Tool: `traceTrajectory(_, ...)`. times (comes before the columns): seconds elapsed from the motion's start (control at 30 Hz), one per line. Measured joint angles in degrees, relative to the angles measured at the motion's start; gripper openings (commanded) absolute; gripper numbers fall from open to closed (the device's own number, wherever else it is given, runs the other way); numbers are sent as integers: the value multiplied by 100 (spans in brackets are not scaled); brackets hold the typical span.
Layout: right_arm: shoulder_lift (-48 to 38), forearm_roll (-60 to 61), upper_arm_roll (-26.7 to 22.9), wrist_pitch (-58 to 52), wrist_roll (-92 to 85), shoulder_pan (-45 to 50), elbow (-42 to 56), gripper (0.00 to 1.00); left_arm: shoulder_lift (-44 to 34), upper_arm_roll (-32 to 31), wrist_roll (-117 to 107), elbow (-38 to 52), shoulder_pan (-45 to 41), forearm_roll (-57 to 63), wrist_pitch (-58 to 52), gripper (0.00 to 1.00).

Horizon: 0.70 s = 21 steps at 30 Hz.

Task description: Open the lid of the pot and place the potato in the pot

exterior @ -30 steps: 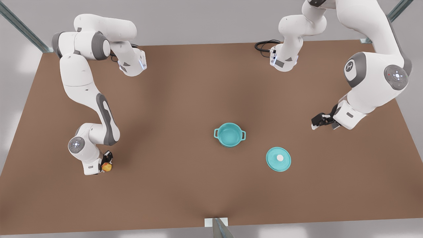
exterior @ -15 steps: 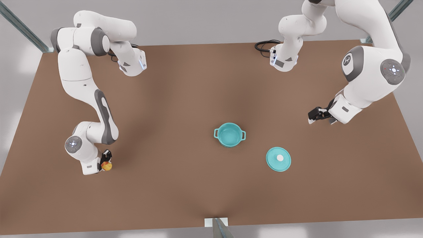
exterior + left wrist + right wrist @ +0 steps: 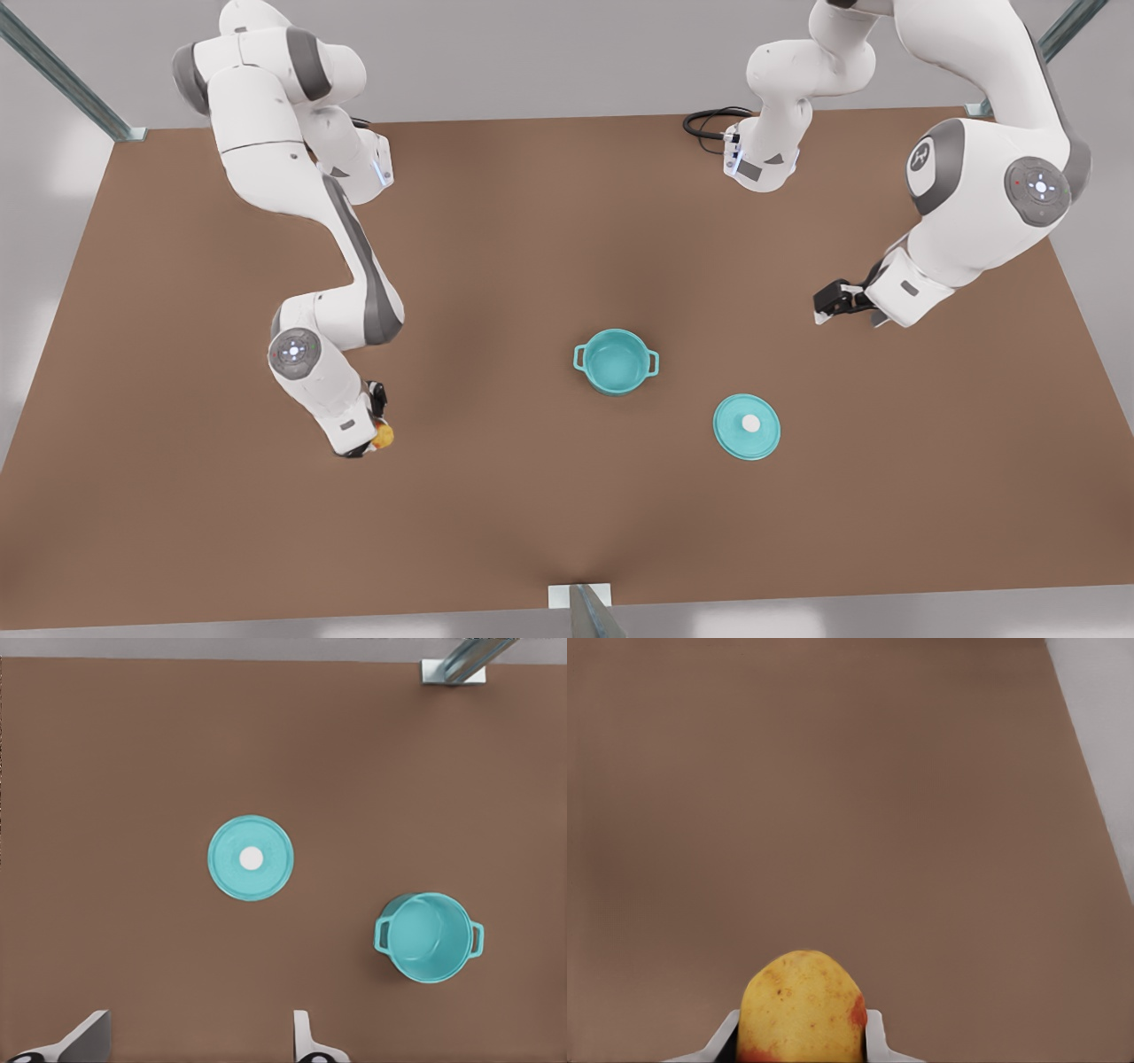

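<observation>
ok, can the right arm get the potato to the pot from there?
Probably yes. The right end effector grips the potato, the pot stands open, its lid lies apart, with bare table between.

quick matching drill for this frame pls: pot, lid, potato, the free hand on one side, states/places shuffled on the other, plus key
Things:
1. pot
2. pot lid
3. potato
4. left hand

States:
A. clamped in the right hand, above the table
B. open-fingered, holding nothing, at the front view's right
C. flat on the table, white knob up
D. uncovered, nothing inside

Pairs: 1-D, 2-C, 3-A, 4-B
</observation>
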Motion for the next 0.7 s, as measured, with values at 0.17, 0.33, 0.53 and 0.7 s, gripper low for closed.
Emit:
traceTrajectory(0.17, 11, -8, 192, -359, 408, 745, 382, 52, 113, 18, 9, 182, 57, -9, 143, 100)
traceTrajectory(0.33, 323, -21, 699, -513, 1017, 1125, 788, 52, 222, 39, 19, 275, 193, -6, 222, 100)
traceTrajectory(0.53, 1407, -27, 846, -519, 1915, 1932, 2125, 52, 198, -52, 16, 280, 235, -9, 234, 100)
traceTrajectory(0.7, 1942, -25, 905, -248, 2657, 2304, 2590, 52, 221, -213, 15, 260, 107, 17, 242, 100)
